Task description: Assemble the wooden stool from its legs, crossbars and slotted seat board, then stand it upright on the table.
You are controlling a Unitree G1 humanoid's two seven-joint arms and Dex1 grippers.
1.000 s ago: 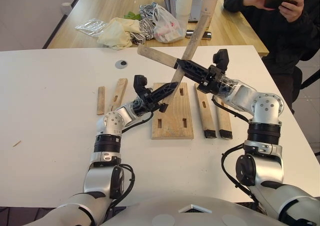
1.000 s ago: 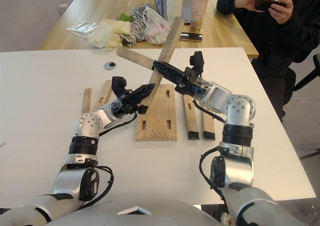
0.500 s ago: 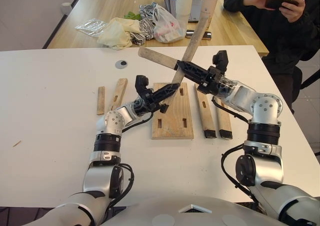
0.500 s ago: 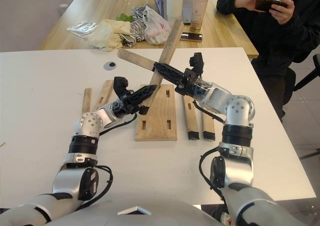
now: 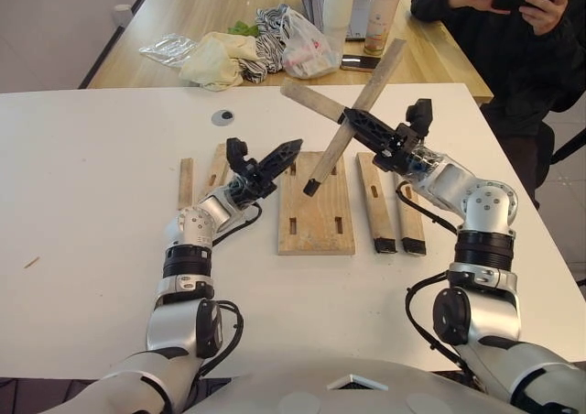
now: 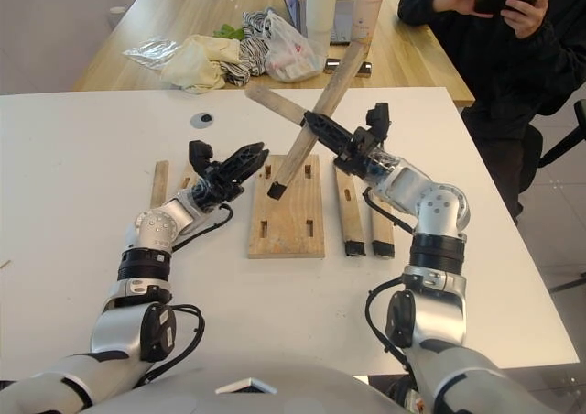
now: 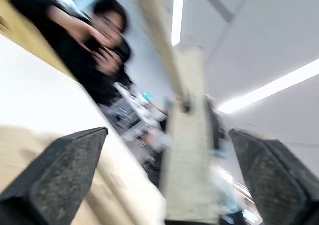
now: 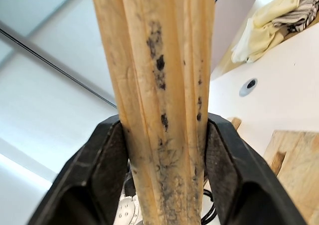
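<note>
- Pale rectangular wooden seat board point(image 5: 316, 214) with four slots: lying flat on the white table point(image 5: 92, 212), its long axis running near to far.
- Two loose wooden legs with black end caps point(image 5: 376, 205) point(image 5: 408, 222): lying side by side just right of the board and parallel to it, with the caps pointing toward the robot.
- One short wooden crossbar and one slotted leg: lying left of the board, long axes also running roughly near to far.
- Left gripper point(image 5: 286, 153): hovering above the table between the crossbar and the board. Its fingers are standing apart and gripping nothing.
- Right gripper point(image 5: 351, 119): clamping its fingers tight on a crossed pair of wooden pieces point(image 5: 341, 139), held in the air over the board's far end.
  - The longer piece is slanting, black-capped end pointing down at the board and other end pointing up and away to the right.
  - The flat slat is pointing away to the far left.
- Light wooden table point(image 5: 183, 11) beyond: carrying crumpled bags point(image 5: 265, 43) and bottles.
</note>
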